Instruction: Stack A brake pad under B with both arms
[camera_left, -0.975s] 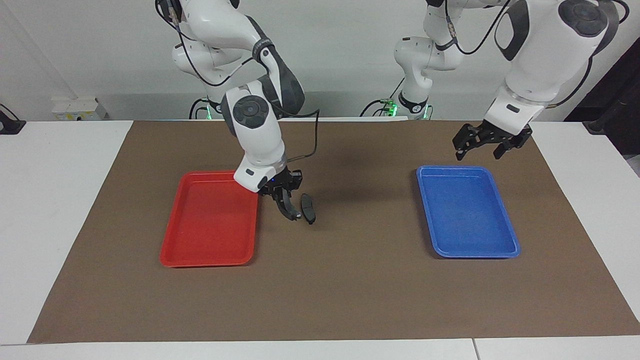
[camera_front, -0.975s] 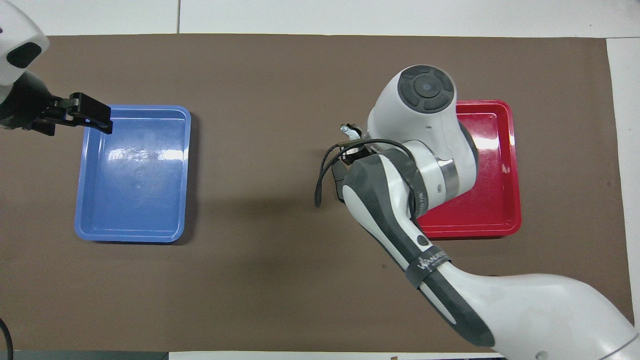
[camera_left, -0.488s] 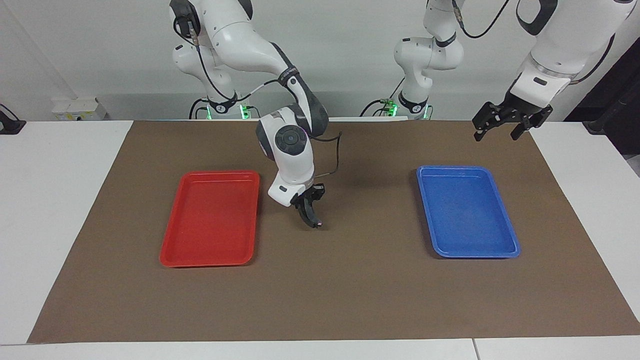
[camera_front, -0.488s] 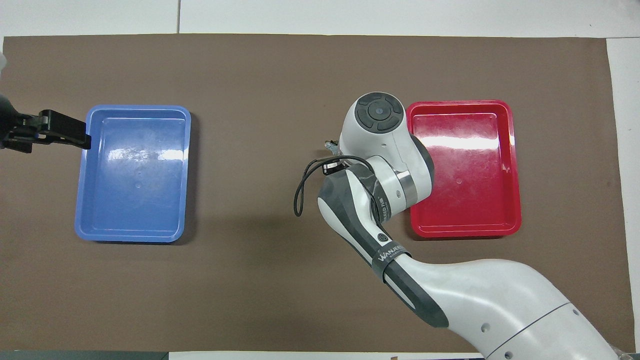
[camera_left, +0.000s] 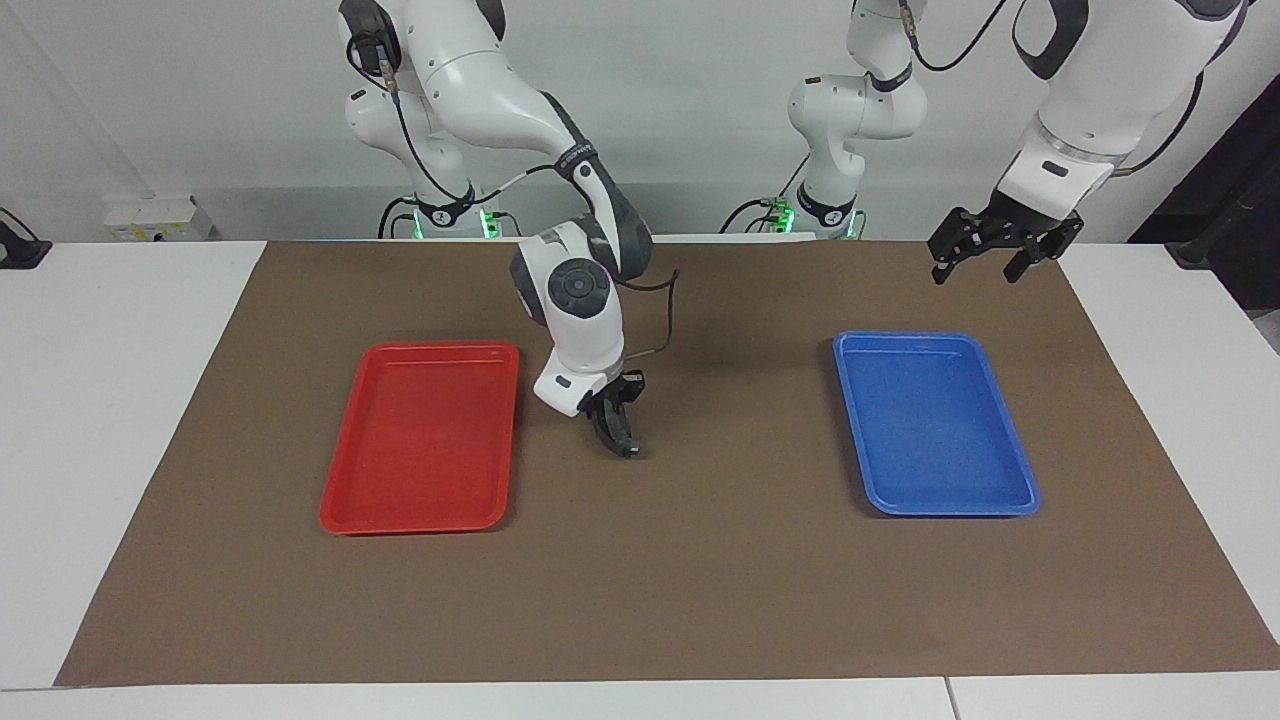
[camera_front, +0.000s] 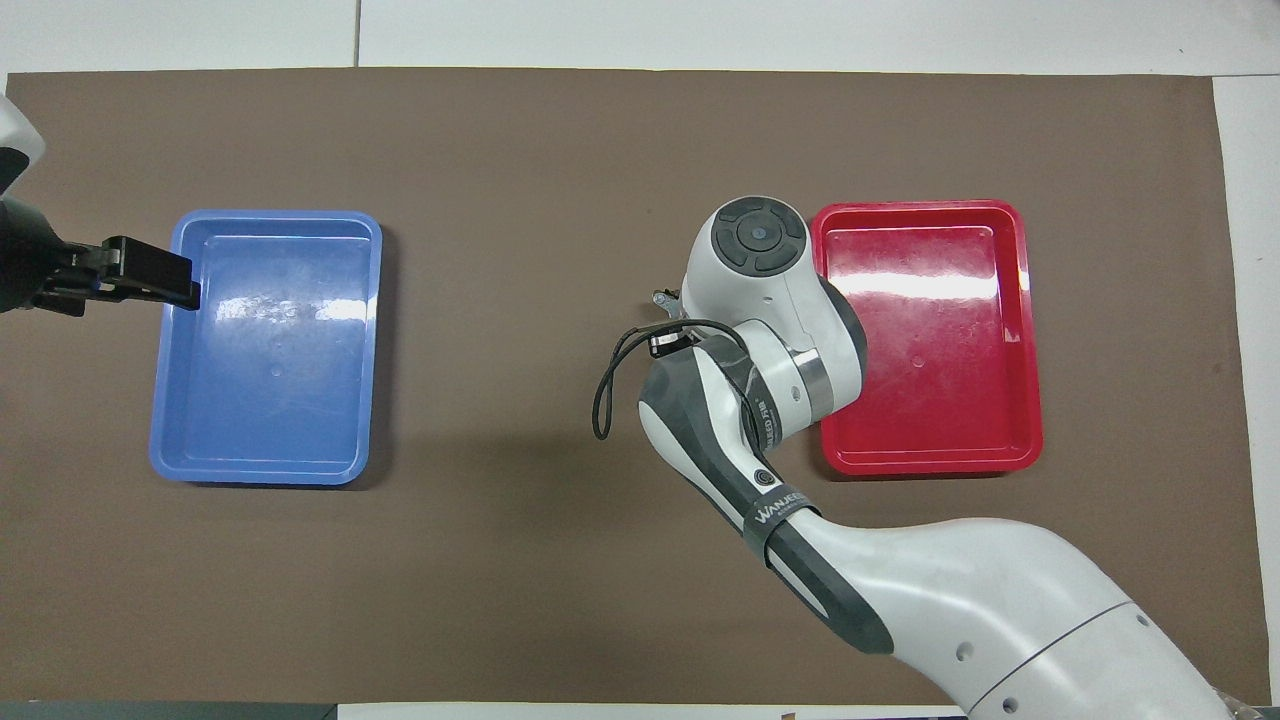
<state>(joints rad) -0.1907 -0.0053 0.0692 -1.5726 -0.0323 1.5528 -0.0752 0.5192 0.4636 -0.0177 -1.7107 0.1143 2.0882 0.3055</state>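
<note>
Right tool (camera_left: 622, 432) closed on the pad, hiding it.

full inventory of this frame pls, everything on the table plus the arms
table: 1, white, under everything
mat: 1, brown, covers most of the table
red tray: 1, red, on the mat toward the right arm's end, nothing in it
blue tray: 1, blue, on the mat toward the left arm's end, nothing in it
brake pad: none can be told apart from the dark right gripper
right arm: 1, white and grey, reaching down between the trays
left arm: 1, white and grey, raised, waiting
right gripper: 1, black, low at the mat beside the red tray
left gripper: 1, black, open, over the mat by the blue tray
</note>
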